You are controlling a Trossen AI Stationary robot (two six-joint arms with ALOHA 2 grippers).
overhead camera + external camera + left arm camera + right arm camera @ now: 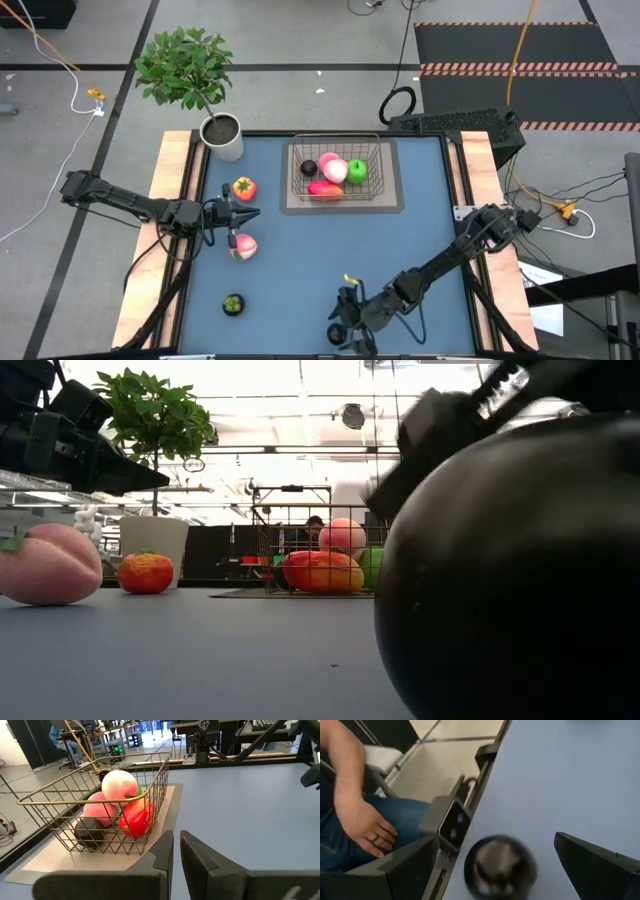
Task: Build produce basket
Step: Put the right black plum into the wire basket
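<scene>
- High view: the wire basket [337, 172], upper centre, holds several fruits; the right gripper [345, 330], bottom centre, straddles a dark ball [337, 334].
- Low view: that ball fills the right side, round and smooth, so it may roll away.
- Left wrist view: left gripper [176, 851] nearly closed, empty.
- Right wrist view: right fingers spread wide around the ball.
</scene>
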